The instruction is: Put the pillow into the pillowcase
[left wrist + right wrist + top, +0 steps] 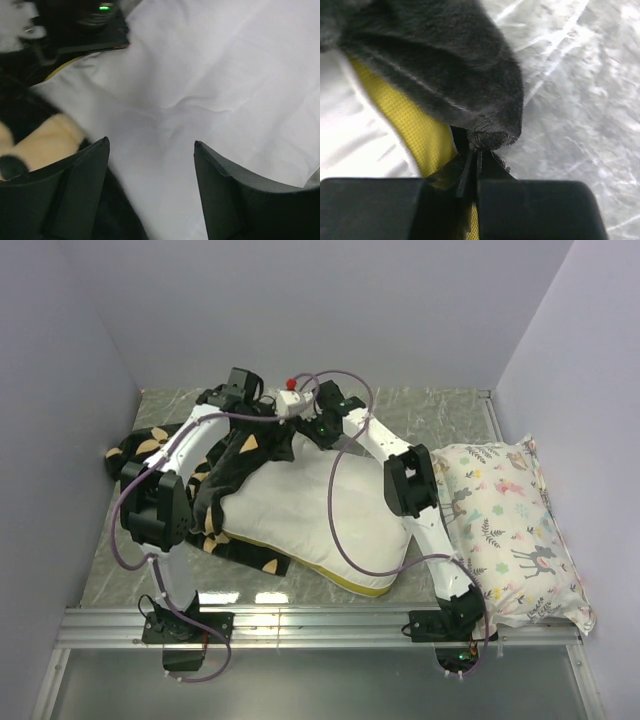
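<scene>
The white pillow with a yellow edge band lies mid-table, its far end partly inside the black flower-print pillowcase, which drapes over its left and far side. My left gripper is open above the pillow; in the left wrist view its fingers stand wide apart over white pillow fabric, with pillowcase plush at the left. My right gripper is shut on the pillowcase's edge in the right wrist view, next to the pillow's yellow band.
A white deer-print pillow lies at the right against the wall. Grey marble tabletop shows at the back. Enclosure walls stand on the left, back and right. A metal rail runs along the near edge.
</scene>
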{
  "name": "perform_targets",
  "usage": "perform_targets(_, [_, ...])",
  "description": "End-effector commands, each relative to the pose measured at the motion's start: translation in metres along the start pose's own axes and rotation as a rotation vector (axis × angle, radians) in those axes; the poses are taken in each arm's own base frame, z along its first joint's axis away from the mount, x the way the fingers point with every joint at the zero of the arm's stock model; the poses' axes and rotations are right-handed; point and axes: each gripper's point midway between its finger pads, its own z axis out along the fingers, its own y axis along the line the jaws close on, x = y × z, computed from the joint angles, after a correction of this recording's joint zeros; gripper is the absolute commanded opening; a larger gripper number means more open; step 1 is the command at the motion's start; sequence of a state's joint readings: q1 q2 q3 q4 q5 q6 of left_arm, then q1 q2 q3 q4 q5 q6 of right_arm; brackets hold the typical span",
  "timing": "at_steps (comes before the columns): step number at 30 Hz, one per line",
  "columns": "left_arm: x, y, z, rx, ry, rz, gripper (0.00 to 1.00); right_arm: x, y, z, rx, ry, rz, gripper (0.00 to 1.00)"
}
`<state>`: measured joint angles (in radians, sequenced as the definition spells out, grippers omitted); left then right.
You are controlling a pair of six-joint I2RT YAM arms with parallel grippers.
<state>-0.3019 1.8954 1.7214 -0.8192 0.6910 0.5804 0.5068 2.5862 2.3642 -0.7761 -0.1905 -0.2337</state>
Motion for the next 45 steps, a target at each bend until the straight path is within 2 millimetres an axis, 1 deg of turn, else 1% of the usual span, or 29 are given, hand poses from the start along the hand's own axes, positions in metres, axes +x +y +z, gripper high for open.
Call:
perform_targets(1, [-0.004, -0.036, 0.011, 0.035, 0.012, 0.272, 0.75, 0.026, 0.014, -0.016, -0.083, 0.086, 0.036, 0.00])
perform_targets(3, [-0.003, -0.039, 0.023, 0.030, 0.011, 0.356, 0.75, 0.022, 0.005, -0.035, -0.102, 0.048, 0.080, 0.00])
perform_targets(4, [-0.006, -0.042, 0.034, 0.030, -0.010, 0.399, 0.76, 0.021, 0.003, -0.043, -0.123, 0.035, 0.100, 0.00])
perform_targets(6, [-0.013, -0.039, 0.045, -0.006, -0.038, 0.447, 0.76, 0.017, -0.002, -0.063, -0.180, 0.002, 0.165, 0.00])
perform_targets(7, [-0.008, -0.044, 0.055, 0.002, -0.037, 0.464, 0.77, 0.017, -0.001, -0.068, -0.212, -0.003, 0.181, 0.00])
perform_targets(8, [-0.023, -0.038, 0.060, -0.037, -0.086, 0.527, 0.77, 0.020, -0.001, -0.073, -0.239, 0.006, 0.202, 0.00])
perform_targets(9, [-0.024, -0.034, 0.064, -0.064, -0.086, 0.554, 0.77, 0.021, -0.003, -0.078, -0.253, 0.005, 0.223, 0.00])
perform_targets(10, [-0.020, -0.037, 0.074, -0.068, -0.089, 0.584, 0.78, 0.021, 0.003, -0.082, -0.302, -0.003, 0.239, 0.00])
perform_targets(11, [-0.030, -0.032, 0.077, -0.099, -0.118, 0.647, 0.79, 0.024, 0.004, -0.084, -0.325, 0.004, 0.253, 0.00])
perform_targets(12, [-0.030, -0.032, 0.081, -0.102, -0.119, 0.673, 0.79, 0.026, 0.006, -0.086, -0.343, 0.010, 0.267, 0.00])
perform_targets(15, [-0.014, -0.026, 0.102, -0.088, -0.065, 0.744, 0.79, 0.035, 0.018, -0.091, -0.415, 0.039, 0.276, 0.00])
perform_targets(17, [0.002, -0.018, 0.115, -0.070, -0.008, 0.758, 0.75, 0.038, 0.023, -0.095, -0.441, 0.043, 0.271, 0.00])
perform_targets(18, [0.015, -0.017, 0.118, -0.049, 0.037, 0.747, 0.72, 0.043, 0.023, -0.098, -0.439, 0.047, 0.273, 0.00])
perform_targets(19, [0.024, -0.013, 0.124, -0.036, 0.073, 0.741, 0.52, 0.045, 0.023, -0.099, -0.437, 0.048, 0.274, 0.00])
perform_targets(20, [0.031, -0.008, 0.124, -0.041, 0.109, 0.742, 0.37, 0.049, 0.021, -0.099, -0.426, 0.052, 0.264, 0.00])
perform_targets(22, [0.042, -0.003, 0.118, -0.045, 0.148, 0.713, 0.11, 0.057, 0.017, -0.105, -0.408, 0.068, 0.257, 0.00])
perform_targets(24, [0.049, 0.001, 0.108, -0.044, 0.180, 0.713, 0.01, 0.068, 0.007, -0.110, -0.386, 0.090, 0.270, 0.00])
perform_targets(27, [0.049, 0.020, 0.083, -0.106, 0.228, 0.683, 0.00, 0.083, -0.009, -0.120, -0.345, 0.119, 0.269, 0.00])
perform_targets(28, [0.042, 0.033, 0.069, -0.148, 0.228, 0.655, 0.00, 0.087, -0.012, -0.122, -0.336, 0.127, 0.269, 0.00])
perform_targets(30, [0.038, 0.050, 0.053, -0.205, 0.239, 0.592, 0.00, 0.099, -0.020, -0.127, -0.319, 0.147, 0.269, 0.00])
perform_targets(31, [0.032, 0.065, 0.039, -0.251, 0.235, 0.572, 0.00, 0.103, -0.022, -0.130, -0.309, 0.156, 0.266, 0.00])
perform_targets(33, [0.032, 0.081, 0.025, -0.306, 0.252, 0.544, 0.00, 0.113, -0.025, -0.134, -0.308, 0.177, 0.259, 0.00])
perform_targets(34, [0.033, 0.095, 0.015, -0.350, 0.272, 0.534, 0.00, 0.118, -0.030, -0.136, -0.300, 0.181, 0.251, 0.00])
perform_targets(36, [0.036, 0.109, 0.007, -0.400, 0.295, 0.529, 0.00, 0.127, -0.031, -0.142, -0.299, 0.204, 0.245, 0.00])
perform_targets(40, [0.046, 0.146, -0.006, -0.510, 0.338, 0.497, 0.00, 0.145, -0.044, -0.152, -0.261, 0.225, 0.221, 0.00])
perform_targets(41, [0.051, 0.154, -0.010, -0.544, 0.364, 0.475, 0.00, 0.149, -0.052, -0.155, -0.243, 0.230, 0.227, 0.00])
perform_targets(43, [0.055, 0.168, -0.009, -0.578, 0.377, 0.442, 0.00, 0.150, -0.062, -0.156, -0.228, 0.222, 0.235, 0.00])
perform_targets(44, [0.055, 0.169, -0.007, -0.580, 0.368, 0.409, 0.00, 0.151, -0.063, -0.154, -0.238, 0.227, 0.248, 0.00])
perform_targets(45, [0.052, 0.166, -0.003, -0.562, 0.353, 0.393, 0.00, 0.143, -0.065, -0.155, -0.237, 0.208, 0.242, 0.00])
